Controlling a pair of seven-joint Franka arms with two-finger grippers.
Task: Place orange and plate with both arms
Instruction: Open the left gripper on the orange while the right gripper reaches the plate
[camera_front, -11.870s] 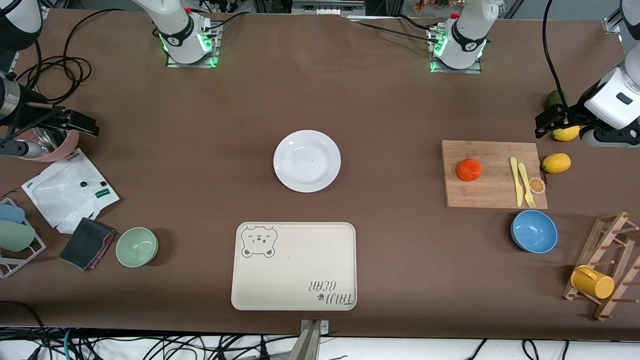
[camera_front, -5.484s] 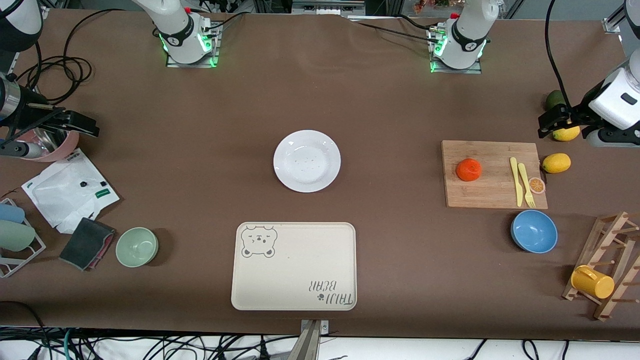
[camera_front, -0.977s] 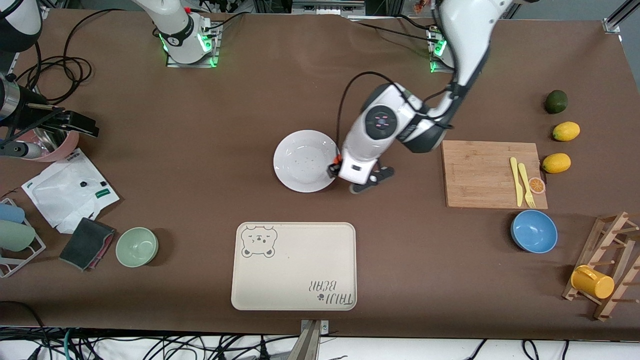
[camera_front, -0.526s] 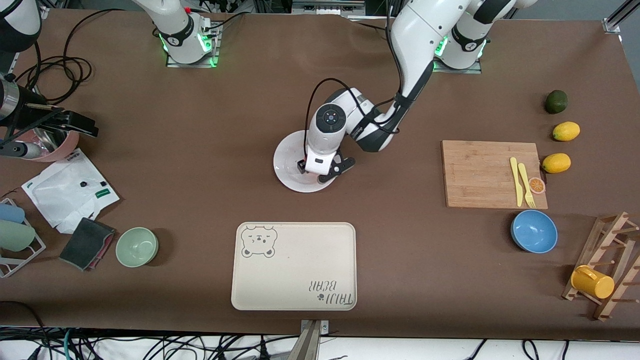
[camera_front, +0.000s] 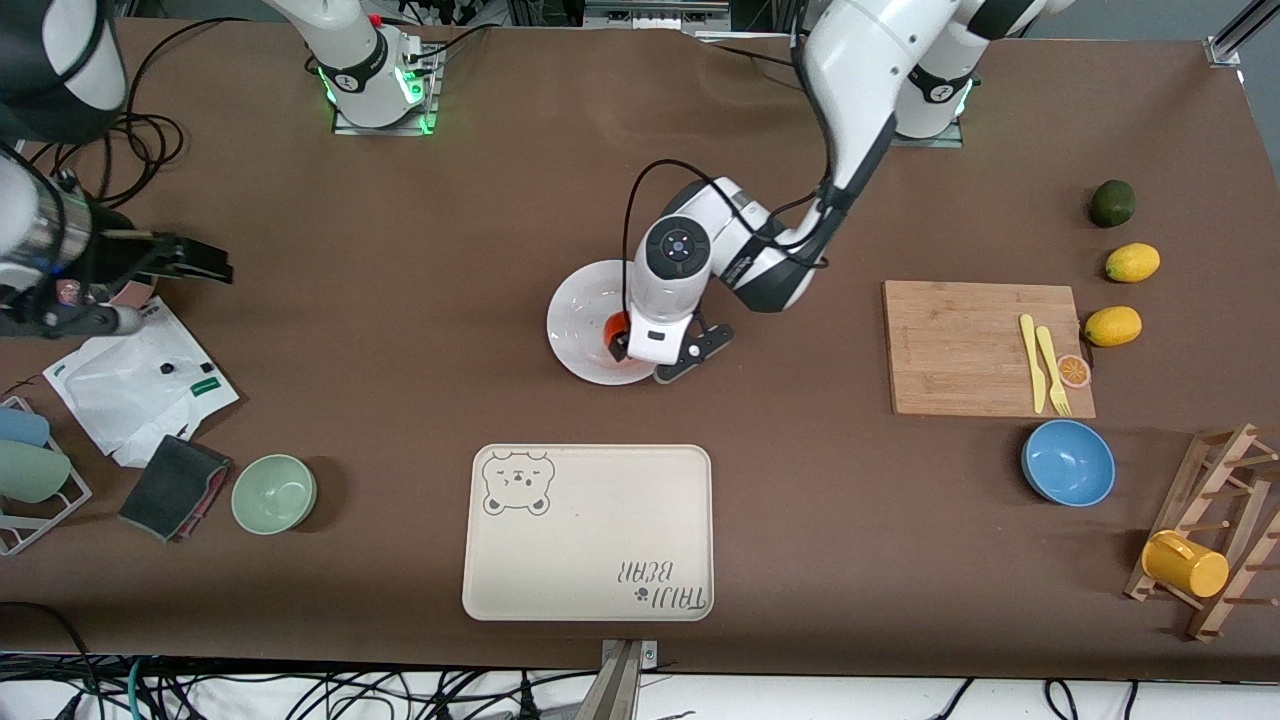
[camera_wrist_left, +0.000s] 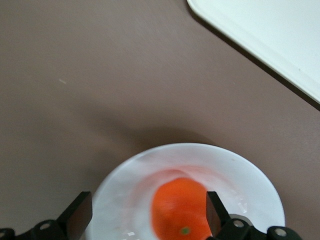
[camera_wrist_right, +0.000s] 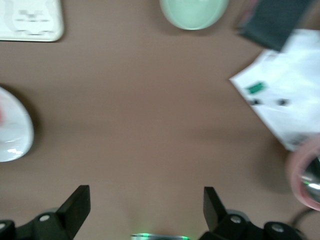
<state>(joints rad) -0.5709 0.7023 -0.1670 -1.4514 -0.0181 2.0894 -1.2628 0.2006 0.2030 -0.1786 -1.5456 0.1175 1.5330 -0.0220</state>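
The orange (camera_front: 614, 327) lies on the white plate (camera_front: 580, 310) at the table's middle. My left gripper (camera_front: 655, 352) is just above the plate, open, with its fingers on either side of the orange. In the left wrist view the orange (camera_wrist_left: 180, 210) sits on the plate (camera_wrist_left: 125, 200) between the open fingers of the left gripper (camera_wrist_left: 146, 220), close against one finger and well clear of the other. My right gripper (camera_front: 195, 265) is open and empty over the table at the right arm's end. In the right wrist view the right gripper (camera_wrist_right: 145, 210) is over bare table, with the plate's edge (camera_wrist_right: 12, 130) off to one side.
The beige bear-print tray (camera_front: 590, 530) lies nearer the camera than the plate. A wooden cutting board (camera_front: 960, 350) with yellow cutlery, two lemons (camera_front: 1112, 326), a blue bowl (camera_front: 1068, 462) and a mug rack are at the left arm's end. A green bowl (camera_front: 274, 493) and a white packet (camera_front: 140, 380) are at the right arm's end.
The orange went from the cutting board to the plate with my left gripper, which is now open and just above the plate. My right gripper has shifted slightly toward the table's middle.
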